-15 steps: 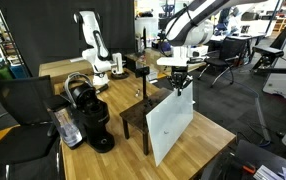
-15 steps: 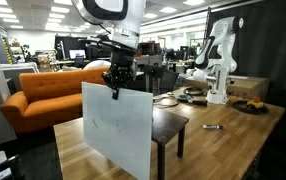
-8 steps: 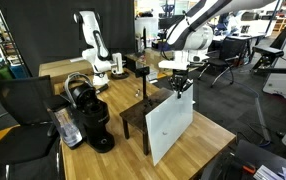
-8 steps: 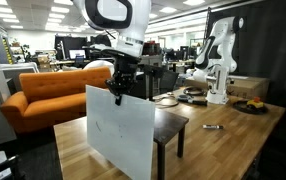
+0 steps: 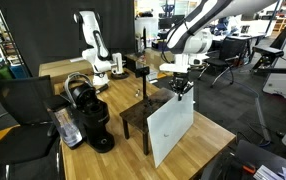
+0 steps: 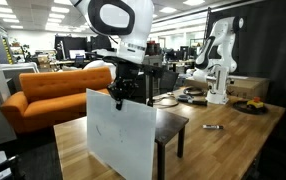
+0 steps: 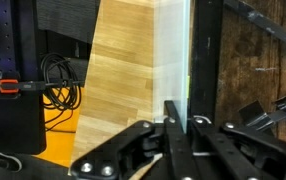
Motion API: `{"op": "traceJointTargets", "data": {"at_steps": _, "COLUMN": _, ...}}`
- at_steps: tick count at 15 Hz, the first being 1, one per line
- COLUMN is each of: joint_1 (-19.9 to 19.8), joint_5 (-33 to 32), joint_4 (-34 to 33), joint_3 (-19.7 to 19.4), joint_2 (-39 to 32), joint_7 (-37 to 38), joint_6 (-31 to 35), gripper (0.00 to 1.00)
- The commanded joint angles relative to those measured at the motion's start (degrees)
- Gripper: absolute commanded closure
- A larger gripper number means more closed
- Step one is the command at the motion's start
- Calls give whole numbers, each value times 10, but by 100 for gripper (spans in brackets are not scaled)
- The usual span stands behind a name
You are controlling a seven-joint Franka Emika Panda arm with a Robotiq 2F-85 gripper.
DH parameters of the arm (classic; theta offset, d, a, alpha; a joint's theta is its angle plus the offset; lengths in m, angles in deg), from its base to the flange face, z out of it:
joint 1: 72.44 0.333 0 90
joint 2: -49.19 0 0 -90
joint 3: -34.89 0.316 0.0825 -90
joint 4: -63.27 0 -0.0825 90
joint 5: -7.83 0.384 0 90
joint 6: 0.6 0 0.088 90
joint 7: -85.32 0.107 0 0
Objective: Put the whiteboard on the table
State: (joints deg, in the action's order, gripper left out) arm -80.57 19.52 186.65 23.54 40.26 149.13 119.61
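The whiteboard [image 5: 171,128] is a thin white panel standing upright on its long edge over the light wooden table [image 5: 215,136]. It also shows in the other exterior view [image 6: 123,135]. My gripper [image 5: 184,88] [image 6: 118,97] is shut on the board's top edge. In the wrist view the fingers [image 7: 182,122] pinch the board [image 7: 171,50], which is seen edge-on, with the table [image 7: 123,70] below. The board's lower edge is at the tabletop, but I cannot tell whether it touches. The board stands right beside the small dark stand [image 5: 140,112].
A black coffee machine [image 5: 91,112] stands on the table near an office chair [image 5: 18,110]. A white robot arm [image 5: 93,45] [image 6: 219,70] is mounted at the table's far end. The dark stand [image 6: 171,122] is behind the board, and an orange sofa [image 6: 43,95] sits beyond the table.
The gripper has carried the whiteboard slightly down and sideways toward the dark stand, and the arm's wrist has shifted with it. The grip on the top edge is unchanged.
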Motion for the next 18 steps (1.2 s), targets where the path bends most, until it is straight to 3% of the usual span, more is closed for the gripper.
{"op": "traceJointTargets", "data": {"at_steps": 1, "joint_1": -8, "joint_5": 27, "joint_4": -3, "joint_3": 2, "joint_2": 6, "joint_7": -24, "joint_6": -2, "gripper": 98}}
{"op": "traceJointTargets", "data": {"at_steps": 18, "joint_1": -13, "joint_5": 56, "joint_4": -9, "joint_3": 0, "joint_2": -16, "joint_7": -68, "joint_6": 1, "gripper": 98}}
